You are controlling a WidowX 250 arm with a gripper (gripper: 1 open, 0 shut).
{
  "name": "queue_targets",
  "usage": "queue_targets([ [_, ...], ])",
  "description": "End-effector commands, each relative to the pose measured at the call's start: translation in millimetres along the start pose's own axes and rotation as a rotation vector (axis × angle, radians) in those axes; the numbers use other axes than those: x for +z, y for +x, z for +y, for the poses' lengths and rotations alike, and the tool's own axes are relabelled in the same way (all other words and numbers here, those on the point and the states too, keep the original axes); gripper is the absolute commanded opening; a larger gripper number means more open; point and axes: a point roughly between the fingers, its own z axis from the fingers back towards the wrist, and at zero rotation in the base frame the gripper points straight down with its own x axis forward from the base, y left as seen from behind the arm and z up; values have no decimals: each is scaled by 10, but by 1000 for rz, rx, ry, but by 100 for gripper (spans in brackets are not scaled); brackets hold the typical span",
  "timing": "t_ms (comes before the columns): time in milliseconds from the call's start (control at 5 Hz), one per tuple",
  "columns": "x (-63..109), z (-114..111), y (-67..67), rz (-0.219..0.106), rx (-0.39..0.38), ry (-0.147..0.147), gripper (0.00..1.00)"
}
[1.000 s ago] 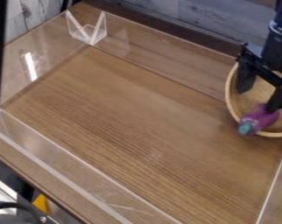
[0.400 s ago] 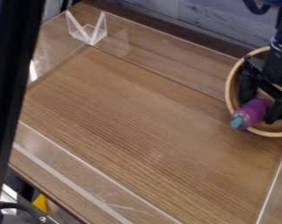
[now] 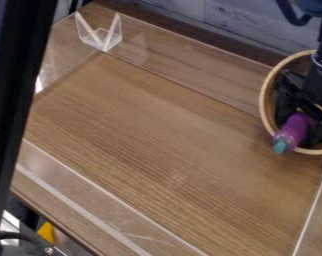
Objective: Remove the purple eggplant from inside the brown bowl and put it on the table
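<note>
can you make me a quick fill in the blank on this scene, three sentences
1. The purple eggplant lies inside the brown ____.
2. The hand is right above the eggplant with its fingers ____.
3. The stem cap of the eggplant is ____ in colour.

Missing words: bowl; open; teal-green

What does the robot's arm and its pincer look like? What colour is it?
The pincer is all black, with chunky fingers hanging from a boxy black body. Above it the arm is dark too, rounded where it leaves the top of the picture. A dark cable loops near the top, but no markings can be made out; the picture is too small and blurry.
</note>
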Motion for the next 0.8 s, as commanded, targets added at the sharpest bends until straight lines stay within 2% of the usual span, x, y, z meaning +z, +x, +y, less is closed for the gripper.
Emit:
queue_targets([
  [0,84,11,57,-67,-18,14,100],
  [600,10,19,36,-95,-17,27,100],
])
